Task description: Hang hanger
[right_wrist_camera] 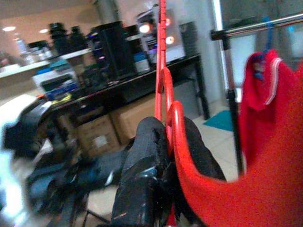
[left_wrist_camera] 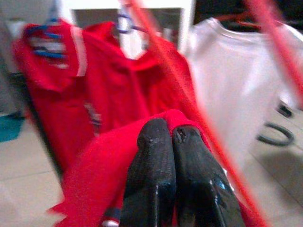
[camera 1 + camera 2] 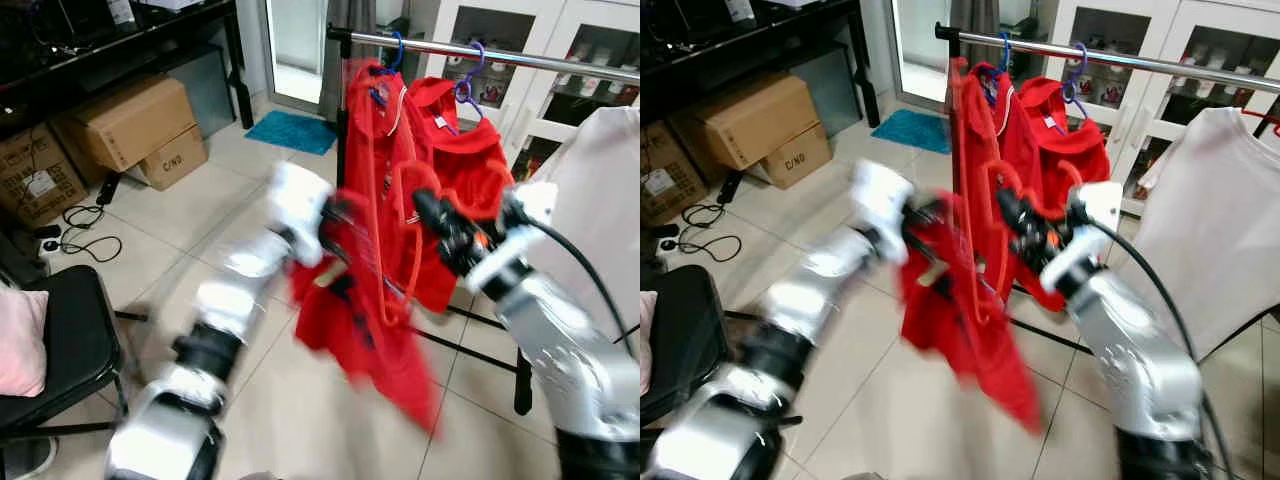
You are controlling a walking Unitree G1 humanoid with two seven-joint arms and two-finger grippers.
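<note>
The right gripper [image 1: 163,156] is clamped on the red hanger [image 3: 405,235] at centre frame, its long axis near upright; the rail [image 3: 520,58] lies above it, toward upper right. The left gripper [image 2: 171,142], fingers pressed together, pinches the red shirt [image 3: 370,330]

Pale glossy floor tiles [image 3: 250,190] underfoot, brown cardboard boxes [image 3: 130,125] beneath a black counter [image 3: 120,45], a teal mat [image 3: 292,131] by the doorway, white glass-fronted cabinets [image 3: 530,40] behind.
</note>
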